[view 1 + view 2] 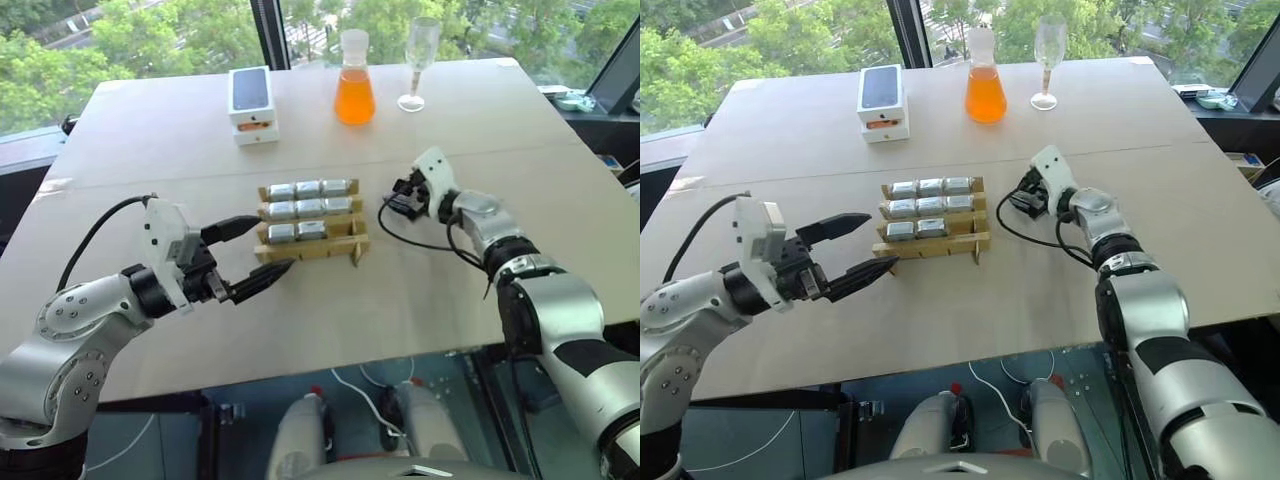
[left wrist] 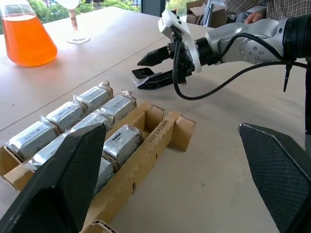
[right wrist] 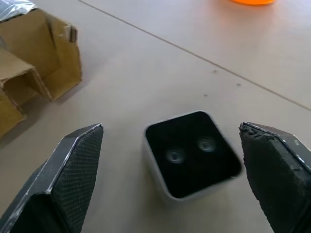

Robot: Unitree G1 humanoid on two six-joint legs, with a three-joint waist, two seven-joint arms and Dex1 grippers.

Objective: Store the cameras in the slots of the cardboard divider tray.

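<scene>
**A:** Where was the loose camera, and what did the right arm need to do?

**B:** One camera (image 3: 192, 154), a small silver block with a black face turned up, lay on the desk (image 1: 480, 130) just beside the cardboard divider tray (image 1: 312, 247), on the tray's right. The right gripper (image 3: 175, 170) hung low over it with its jaws spread wide, one finger on each side and neither touching. To do it well, I judged it should sink a little further, centre the block between the pads, and close on the flat silver sides, not the corners.

**A:** And the tray?

**B:** It held eight wrapped cameras (image 1: 310, 208) in three rows. The near row looked one short at its right end, so that slot was likely the target.

**A:** The left arm?

**B:** The left gripper (image 1: 258, 255) hovered at the tray's near left corner, jaws wide apart and empty.

**A:** Anything unclear?

**B:** From the head views the right gripper covered the loose camera. Whether the free slot was truly empty could not be confirmed, since cardboard walls hid its floor.
</scene>
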